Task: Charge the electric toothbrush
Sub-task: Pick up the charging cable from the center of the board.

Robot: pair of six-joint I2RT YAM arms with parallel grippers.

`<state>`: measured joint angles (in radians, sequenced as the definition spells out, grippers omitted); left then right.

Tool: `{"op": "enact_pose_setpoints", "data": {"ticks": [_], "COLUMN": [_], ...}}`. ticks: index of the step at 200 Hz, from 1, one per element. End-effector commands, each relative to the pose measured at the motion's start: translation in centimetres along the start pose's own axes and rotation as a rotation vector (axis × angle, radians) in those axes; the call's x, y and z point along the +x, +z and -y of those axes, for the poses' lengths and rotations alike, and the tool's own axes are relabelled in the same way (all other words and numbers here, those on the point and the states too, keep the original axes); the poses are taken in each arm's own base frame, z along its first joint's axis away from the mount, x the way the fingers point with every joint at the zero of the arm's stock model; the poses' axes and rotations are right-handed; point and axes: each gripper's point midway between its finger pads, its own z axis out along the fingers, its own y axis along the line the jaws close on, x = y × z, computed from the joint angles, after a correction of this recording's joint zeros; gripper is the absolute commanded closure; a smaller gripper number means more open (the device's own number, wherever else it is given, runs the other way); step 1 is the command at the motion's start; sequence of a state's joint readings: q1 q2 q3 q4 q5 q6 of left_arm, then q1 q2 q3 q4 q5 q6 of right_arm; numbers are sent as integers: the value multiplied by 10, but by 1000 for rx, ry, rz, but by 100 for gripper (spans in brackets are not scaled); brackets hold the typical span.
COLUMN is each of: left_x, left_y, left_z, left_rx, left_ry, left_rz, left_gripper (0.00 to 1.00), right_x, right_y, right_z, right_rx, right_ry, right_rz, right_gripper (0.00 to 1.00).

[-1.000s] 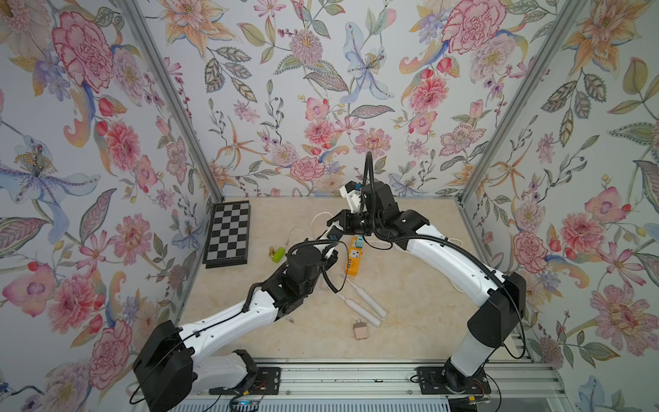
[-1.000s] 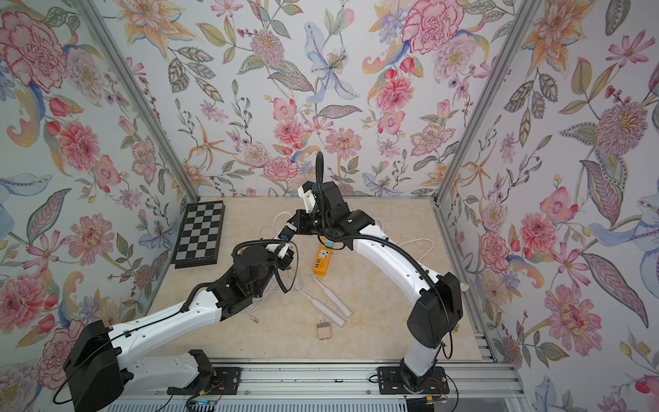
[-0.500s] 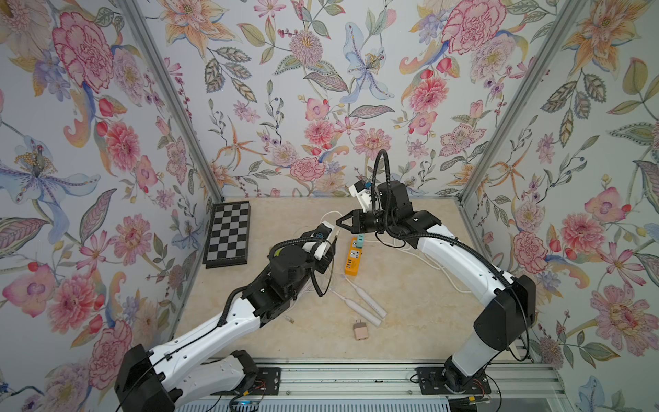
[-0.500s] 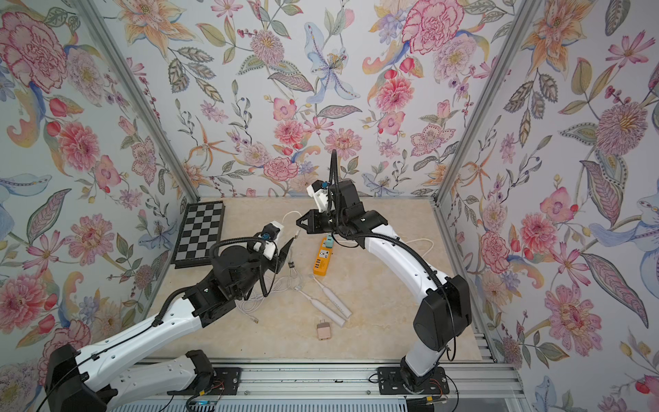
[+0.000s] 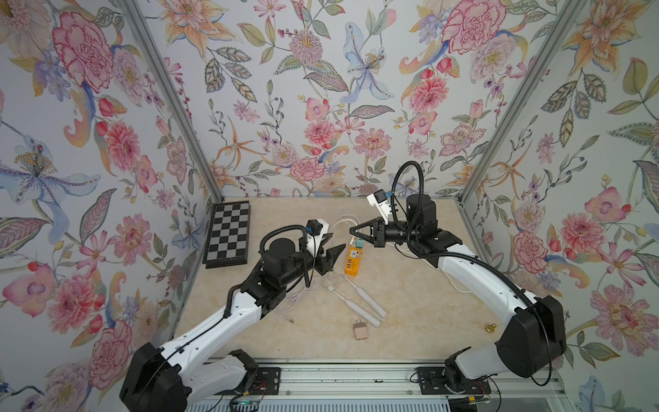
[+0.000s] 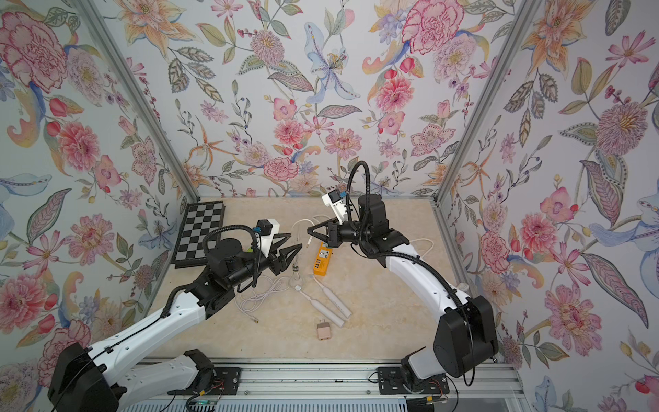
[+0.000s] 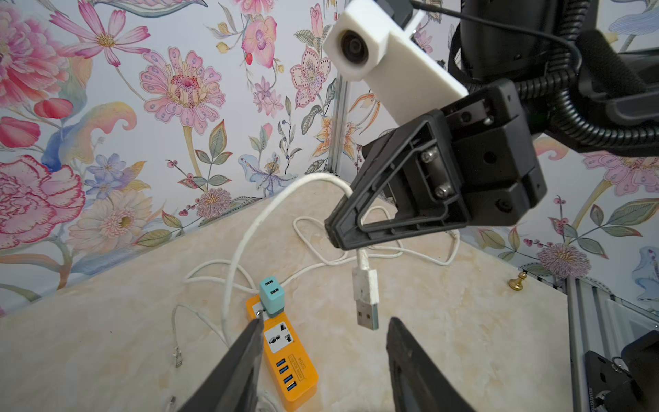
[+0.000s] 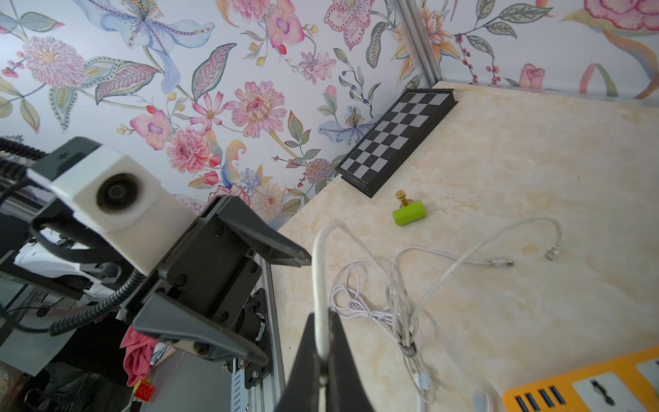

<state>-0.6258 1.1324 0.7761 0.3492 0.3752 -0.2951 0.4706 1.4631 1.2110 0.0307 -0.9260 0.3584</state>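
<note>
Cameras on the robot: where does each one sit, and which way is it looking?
Top views: high above the front, looking down at the table; left arm and right arm show whole.
Left wrist: on the left arm, facing the right tool pinching the white cable; its own open left tool shows.
Right wrist: on the right arm, facing the left tool and chessboard; its own shut tool shows.
Shared: the orange power strip, in both wrist views.
</note>
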Motion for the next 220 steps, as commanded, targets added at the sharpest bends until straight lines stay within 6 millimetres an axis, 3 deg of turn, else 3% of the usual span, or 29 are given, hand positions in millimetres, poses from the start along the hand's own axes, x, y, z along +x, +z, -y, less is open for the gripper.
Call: {"op": "enact_pose_setpoints", "data": {"ticks": [1, 46, 92, 220], "left_x": [-17, -14, -8, -21], "left_y": [-4, 3, 13, 22], "left_z": [13, 24, 21, 31], "left_rx": [121, 228, 227, 310], "left_ry": [-65, -100, -105, -120], "left_rz": [94, 75, 48, 76], "left_gripper": [46, 47, 48, 70], "right_x": [-11, -11, -11, -5], "right_y": [-8, -8, -6, 2], "right_z": [-30, -39, -42, -34], "right_rx": [-123, -174, -190, -182], "right_ry": [-140, -188, -211, -208], "right_rz": [50, 69, 71, 55], "right_gripper": [100, 100, 100, 100]}}
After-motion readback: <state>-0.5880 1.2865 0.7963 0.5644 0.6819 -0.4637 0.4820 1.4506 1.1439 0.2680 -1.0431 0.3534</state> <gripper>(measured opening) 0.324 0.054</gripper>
